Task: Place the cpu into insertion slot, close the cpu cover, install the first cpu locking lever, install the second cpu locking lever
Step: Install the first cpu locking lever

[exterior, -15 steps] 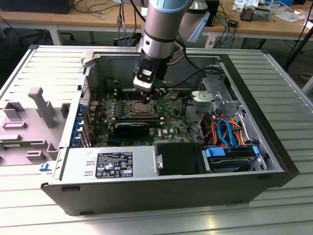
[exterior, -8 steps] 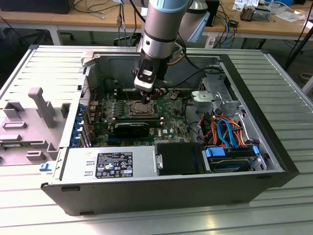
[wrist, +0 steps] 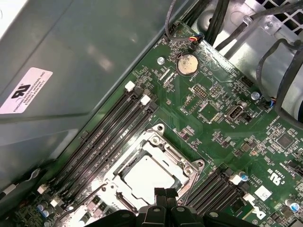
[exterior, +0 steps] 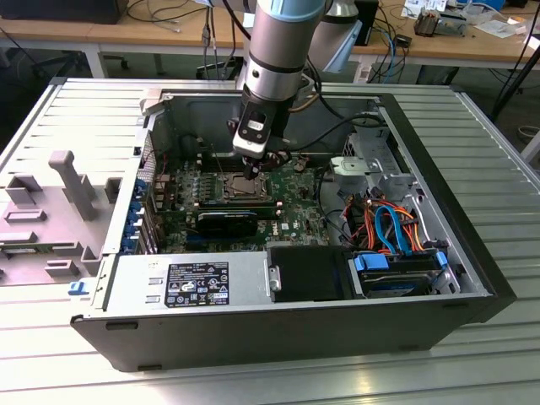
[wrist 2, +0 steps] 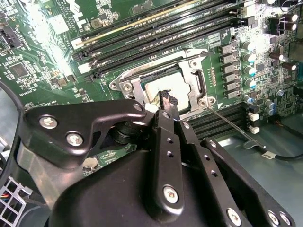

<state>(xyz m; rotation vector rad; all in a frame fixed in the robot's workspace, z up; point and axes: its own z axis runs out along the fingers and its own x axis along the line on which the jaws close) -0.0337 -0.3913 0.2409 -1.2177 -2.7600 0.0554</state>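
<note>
The cpu (wrist 2: 166,86) (wrist: 146,177), a flat chip with a pale grey top, lies in the insertion slot (exterior: 240,187) on the green board. The cpu cover (wrist 2: 194,87) (wrist: 185,166), a silvery frame with a square cut-out, lies flat around it. One thin wire lever (wrist 2: 230,126) angles out from the socket's corner over the dark card slots; another (wrist 2: 182,60) runs along the socket's edge. My gripper (wrist 2: 167,100) (wrist: 164,192) (exterior: 251,171) hovers just above the socket's edge, fingers shut with nothing between them.
Long black memory slots (wrist: 111,130) flank the socket on two sides. A coin battery (wrist: 187,64) and cables (wrist: 265,56) sit further along the board. The case holds a power supply (exterior: 190,283), a black shroud (exterior: 228,222) and blue and orange drive cables (exterior: 392,226).
</note>
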